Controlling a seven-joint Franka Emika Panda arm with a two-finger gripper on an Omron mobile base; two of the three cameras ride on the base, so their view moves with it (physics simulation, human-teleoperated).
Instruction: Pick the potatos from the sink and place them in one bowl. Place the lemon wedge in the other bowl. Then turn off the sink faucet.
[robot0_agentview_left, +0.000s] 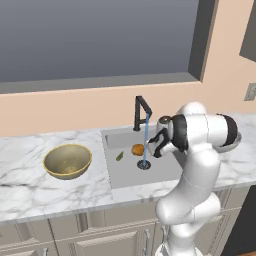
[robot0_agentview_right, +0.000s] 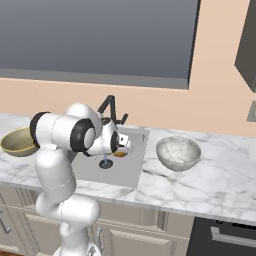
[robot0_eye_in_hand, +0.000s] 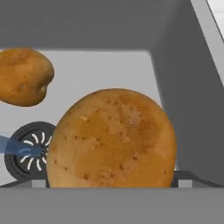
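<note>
Jaws are closed on the near potato as the gripper (robot0_agentview_left: 151, 146) is holding it above the sink (robot0_agentview_left: 130, 175) floor, another (robot0_eye_in_hand: 24, 76) beyond. Firm, rounded, probably wet (water is running): squeezing across its middle looks safest.

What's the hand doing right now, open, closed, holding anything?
Hand: closed on a potato, holding it above the sink floor.

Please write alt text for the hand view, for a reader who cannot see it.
A large brown potato is held between the tips of the claw in the grey sink. A second potato lies farther back, and blue water runs onto the round drain.
</note>
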